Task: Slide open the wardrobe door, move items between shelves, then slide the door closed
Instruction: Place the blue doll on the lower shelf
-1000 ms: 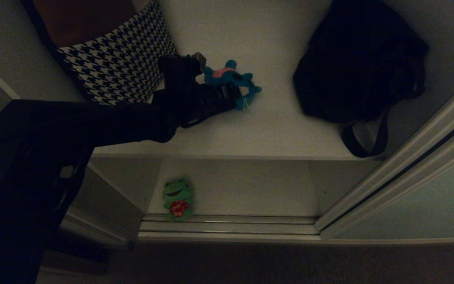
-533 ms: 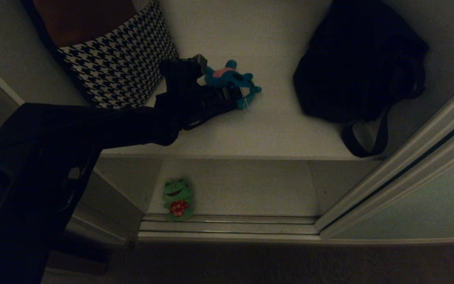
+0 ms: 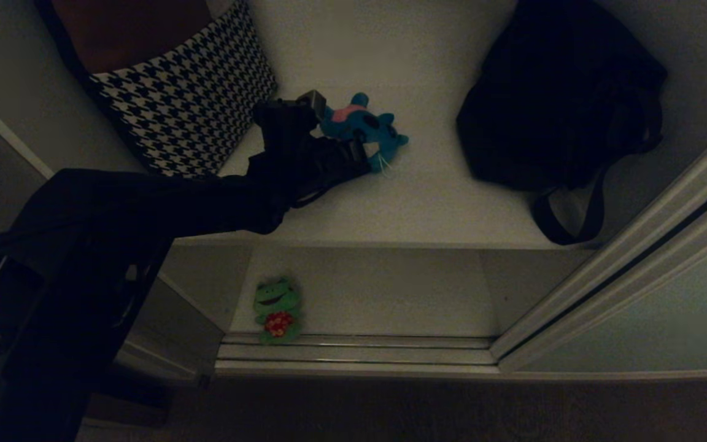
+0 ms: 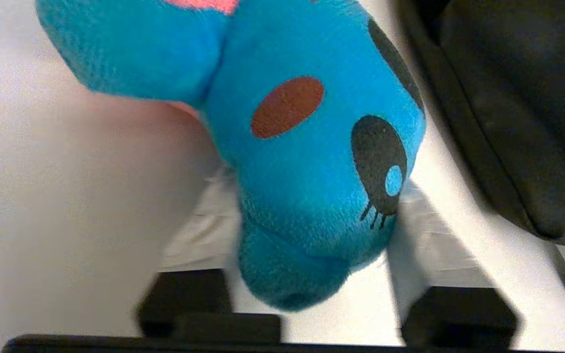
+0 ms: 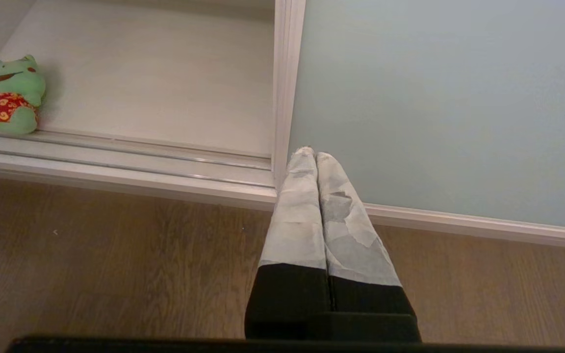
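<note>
Now my left gripper [image 3: 370, 146] is closing on the blue plush [image 4: 307, 162] on the upper shelf [image 3: 427, 202]; right gripper [image 5: 310, 156] closed, empty.

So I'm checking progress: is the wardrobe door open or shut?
Open. The sliding wardrobe door sits off to the right, leaving the upper shelf with the blue plush and the green frog below exposed.
</note>
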Available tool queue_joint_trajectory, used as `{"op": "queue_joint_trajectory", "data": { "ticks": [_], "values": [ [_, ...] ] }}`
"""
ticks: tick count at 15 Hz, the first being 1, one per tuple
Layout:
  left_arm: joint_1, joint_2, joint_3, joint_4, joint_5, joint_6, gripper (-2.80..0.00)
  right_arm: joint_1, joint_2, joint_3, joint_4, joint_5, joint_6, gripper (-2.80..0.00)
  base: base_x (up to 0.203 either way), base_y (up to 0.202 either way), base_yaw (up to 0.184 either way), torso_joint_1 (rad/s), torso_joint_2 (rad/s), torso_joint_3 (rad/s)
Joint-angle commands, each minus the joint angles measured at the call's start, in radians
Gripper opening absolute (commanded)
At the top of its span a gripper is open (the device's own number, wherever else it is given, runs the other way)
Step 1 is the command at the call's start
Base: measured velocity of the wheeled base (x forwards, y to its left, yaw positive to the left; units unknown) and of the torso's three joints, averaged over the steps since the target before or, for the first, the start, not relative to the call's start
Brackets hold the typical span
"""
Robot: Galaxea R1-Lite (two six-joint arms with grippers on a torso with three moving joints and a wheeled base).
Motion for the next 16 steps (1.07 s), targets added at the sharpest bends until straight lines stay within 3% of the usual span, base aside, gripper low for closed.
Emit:
{"op": "queue_joint_trajectory", "data": {
  "ticks": [1,6,10,13,16],
  "values": [
    [-0.001,0.009,0.0,-0.004,0.0,0.0,-2.8,0.0,0.0,0.0,0.0,0.0,-0.001,-2.8,0.0,0.0,0.0,0.0,0.0,0.0],
    [-0.017,-0.096,0.011,0.018,0.001,-0.007,-2.8,0.001,0.0,0.0,0.0,0.0,-0.001,-2.8,0.0,0.0,0.0,0.0,0.0,0.0],
    [-0.057,-0.259,0.15,0.1,0.029,0.006,-2.8,0.0,0.0,0.0,0.0,0.0,-0.001,-2.8,0.0,0.0,0.0,0.0,0.0,0.0],
    [-0.073,-0.39,0.309,0.145,0.094,0.086,-2.8,0.0,0.0,0.0,0.0,0.0,0.0,-2.8,0.0,0.0,0.0,0.0,0.0,0.0],
    [-0.077,-0.523,0.384,0.196,0.173,0.109,-2.8,0.0,0.0,0.0,0.0,0.0,0.0,-2.8,0.0,0.0,0.0,0.0,0.0,0.0]
  ]
}}
